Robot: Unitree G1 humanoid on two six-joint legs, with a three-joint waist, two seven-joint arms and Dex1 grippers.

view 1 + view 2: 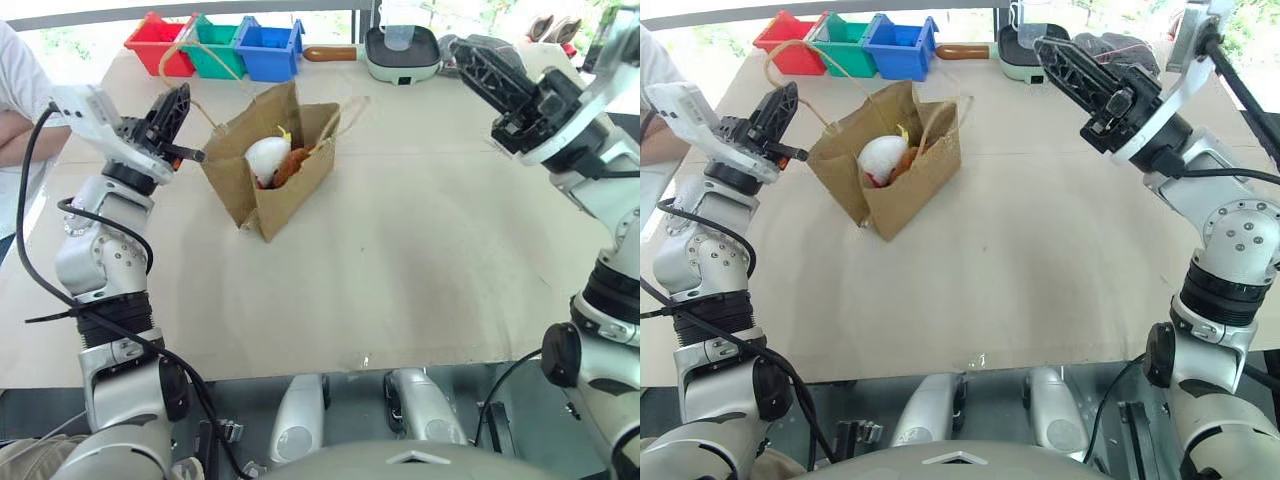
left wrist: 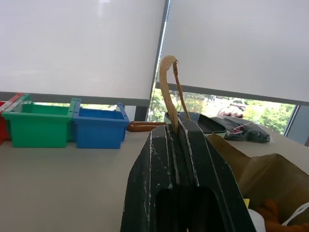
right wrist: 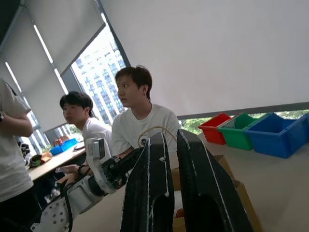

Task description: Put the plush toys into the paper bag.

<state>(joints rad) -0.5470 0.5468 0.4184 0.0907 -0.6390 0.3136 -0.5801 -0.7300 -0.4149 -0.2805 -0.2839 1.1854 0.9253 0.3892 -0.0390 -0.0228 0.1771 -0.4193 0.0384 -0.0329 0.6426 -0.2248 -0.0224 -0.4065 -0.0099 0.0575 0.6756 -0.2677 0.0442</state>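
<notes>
Brown kraft paper bag (image 1: 283,175) holds both plush toys — white oval (image 1: 267,158), orange-brown (image 1: 293,165); left hand (image 1: 186,135), at its nine o'clock, clamps one tan handle (image 2: 168,92); right hand (image 1: 1048,52) raised, fingers together

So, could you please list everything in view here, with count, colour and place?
Paper bag: one, brown, mid-table, open.
Plush toys: two, white and orange-brown, inside the bag.
Bins: three, red, green, blue, far edge.
Pan: one, pale green, far edge, beside the bins.
Cloth bundle: one, dark grey, beside the pan.
People: three, white shirts, beside the table.
Left gripper: shut on the bag's tan handle.
Right gripper: shut, empty, raised.
</notes>
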